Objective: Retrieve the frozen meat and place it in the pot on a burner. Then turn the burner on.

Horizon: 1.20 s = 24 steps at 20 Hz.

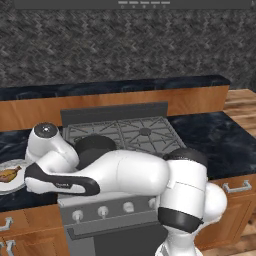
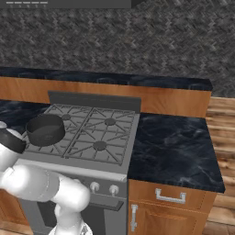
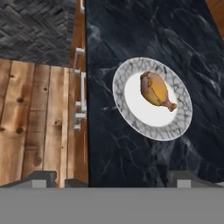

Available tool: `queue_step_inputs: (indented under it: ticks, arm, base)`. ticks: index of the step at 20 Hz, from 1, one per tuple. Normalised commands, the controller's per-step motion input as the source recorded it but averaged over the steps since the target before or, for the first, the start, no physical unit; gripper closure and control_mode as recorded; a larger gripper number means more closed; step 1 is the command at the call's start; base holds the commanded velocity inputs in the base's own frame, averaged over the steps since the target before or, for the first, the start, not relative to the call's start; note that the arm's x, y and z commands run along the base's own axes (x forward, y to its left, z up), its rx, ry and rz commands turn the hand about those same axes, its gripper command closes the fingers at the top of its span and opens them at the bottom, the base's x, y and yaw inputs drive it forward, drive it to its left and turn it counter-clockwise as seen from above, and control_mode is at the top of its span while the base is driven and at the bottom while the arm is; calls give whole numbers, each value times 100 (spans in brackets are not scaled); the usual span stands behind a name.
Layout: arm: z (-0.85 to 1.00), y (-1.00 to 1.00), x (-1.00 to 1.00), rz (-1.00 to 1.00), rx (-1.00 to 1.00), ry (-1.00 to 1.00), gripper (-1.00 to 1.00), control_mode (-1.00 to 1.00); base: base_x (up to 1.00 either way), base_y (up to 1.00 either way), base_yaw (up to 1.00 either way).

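Note:
The frozen meat, a glossy orange-brown chunk with a tapered end, lies on a white round plate on the dark marble counter. In the left base view the meat and plate sit at the far left, beside the stove. My gripper hovers above the counter, near the plate, open, with nothing between its fingertips. The dark grey pot stands empty on the stove's front-left grate, and my arm partly hides the pot. An uncovered burner lies to the pot's right.
Silver knobs line the stove front. The counter's front edge, with drawer handles and wooden floor beyond it, runs close to the plate. A stretch of dark counter lies right of the stove. My bent arm spans the stove front.

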Motion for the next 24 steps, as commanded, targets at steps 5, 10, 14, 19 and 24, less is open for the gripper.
queue_step_inputs:
  ticks: [5, 10, 14, 19, 24]
  arm:
    - [-11, 30, 24, 0, 0, 0, -100, -100]
    - [-17, 39, 20, 0, -1, 0, -100, -100]
    - [-14, 38, 17, 0, -1, 0, -100, -100]
    - [-2, 34, 22, -1, 0, 0, -100, -100]
    - [-5, 27, 28, 0, 0, 1, -100, -100]
  base:
    - [0, 0, 0]
    - [0, 0, 0]
    - [0, 0, 0]
    - [0, 0, 0]
    - [0, 0, 0]
